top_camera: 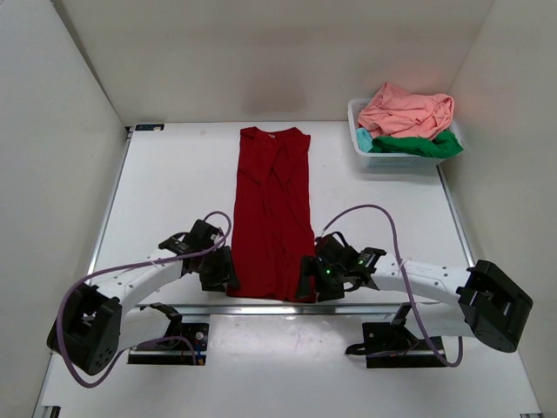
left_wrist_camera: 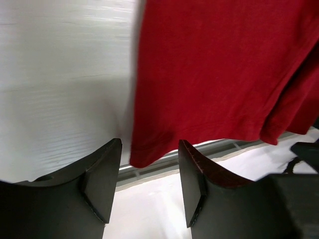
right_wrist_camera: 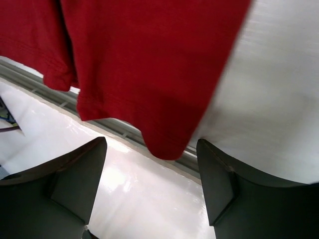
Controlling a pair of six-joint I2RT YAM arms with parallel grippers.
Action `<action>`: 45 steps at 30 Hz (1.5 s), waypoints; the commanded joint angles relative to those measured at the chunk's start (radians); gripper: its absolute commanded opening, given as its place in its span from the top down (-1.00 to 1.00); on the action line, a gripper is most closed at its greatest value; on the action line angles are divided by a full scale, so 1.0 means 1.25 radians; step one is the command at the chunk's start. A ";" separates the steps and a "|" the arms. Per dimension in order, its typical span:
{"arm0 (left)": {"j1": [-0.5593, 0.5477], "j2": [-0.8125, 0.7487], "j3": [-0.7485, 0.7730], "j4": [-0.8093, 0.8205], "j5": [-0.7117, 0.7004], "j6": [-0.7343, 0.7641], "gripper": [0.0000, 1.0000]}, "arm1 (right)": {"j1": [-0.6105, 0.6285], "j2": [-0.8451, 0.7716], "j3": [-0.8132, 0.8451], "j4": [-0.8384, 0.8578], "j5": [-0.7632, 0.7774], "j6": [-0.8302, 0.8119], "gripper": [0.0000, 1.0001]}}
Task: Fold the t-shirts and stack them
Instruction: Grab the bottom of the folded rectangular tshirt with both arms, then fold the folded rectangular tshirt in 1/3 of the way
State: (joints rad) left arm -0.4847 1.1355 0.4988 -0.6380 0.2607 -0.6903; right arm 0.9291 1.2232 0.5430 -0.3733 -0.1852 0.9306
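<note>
**Q:** Where does the garment lie, and how do the arms stand to it?

**A:** The dark red t-shirt [top_camera: 274, 213] lies flat on the bench [top_camera: 174, 183] as a long narrow strip. Its collar is at the far end and its hem at the near edge, slightly overhanging. The left fingers [left_wrist_camera: 99, 179] stand apart, with the left hem corner in the gap between them. The right fingers [right_wrist_camera: 219, 179] likewise stand apart about the right hem corner. Neither pair grips cloth. The salmon pink t-shirt [top_camera: 405, 111] and the green t-shirt [top_camera: 426, 145] sit heaped in the white basket [top_camera: 383, 160] at the far right, well apart from the work.

**Q:** What could go wrong from here?

**A:** The step in hand is probably to pinch both corners and carry the hem toward the collar. The strip appears to be layered, so a shallow closure may catch only the top layer; the lower ones would then lag and the fold would open. If one pair takes cloth and the other misses, the hem would rise askew. The corners also hang close to the rail at the bench edge, which a low finger could strike.
</note>
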 commanded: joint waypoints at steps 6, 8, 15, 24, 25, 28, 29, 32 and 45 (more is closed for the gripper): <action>-0.033 0.014 -0.019 0.053 0.015 -0.036 -0.03 | 0.012 0.046 0.000 0.036 -0.003 -0.001 0.45; -0.030 0.011 -0.023 0.043 0.005 -0.030 0.34 | 0.013 0.055 0.005 0.029 -0.003 -0.012 0.84; -0.039 -0.020 -0.017 -0.032 -0.004 -0.027 1.00 | 0.016 0.035 0.012 -0.018 -0.025 -0.030 1.00; -0.120 -0.052 0.010 -0.066 0.034 -0.098 1.00 | 0.003 -0.027 0.064 -0.108 -0.103 -0.104 0.99; -0.113 -0.055 0.024 -0.065 0.031 -0.096 1.00 | -0.006 -0.031 0.070 -0.117 -0.107 -0.111 0.98; -0.091 -0.042 0.071 -0.077 0.021 -0.093 1.00 | -0.036 -0.047 0.093 -0.132 -0.116 -0.136 1.00; -0.084 -0.036 0.088 -0.081 0.020 -0.092 1.00 | -0.055 -0.051 0.104 -0.138 -0.119 -0.152 0.99; -0.074 0.009 0.137 -0.085 0.014 -0.085 1.00 | -0.113 -0.051 0.131 -0.165 -0.136 -0.202 0.99; 0.127 0.143 0.256 -0.033 0.061 -0.021 1.00 | -0.311 0.134 0.376 -0.254 -0.220 -0.420 1.00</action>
State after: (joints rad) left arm -0.3744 1.2713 0.7372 -0.7086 0.3084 -0.7666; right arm 0.5751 1.3399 0.9165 -0.6739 -0.4286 0.4854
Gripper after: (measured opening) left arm 0.074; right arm 0.023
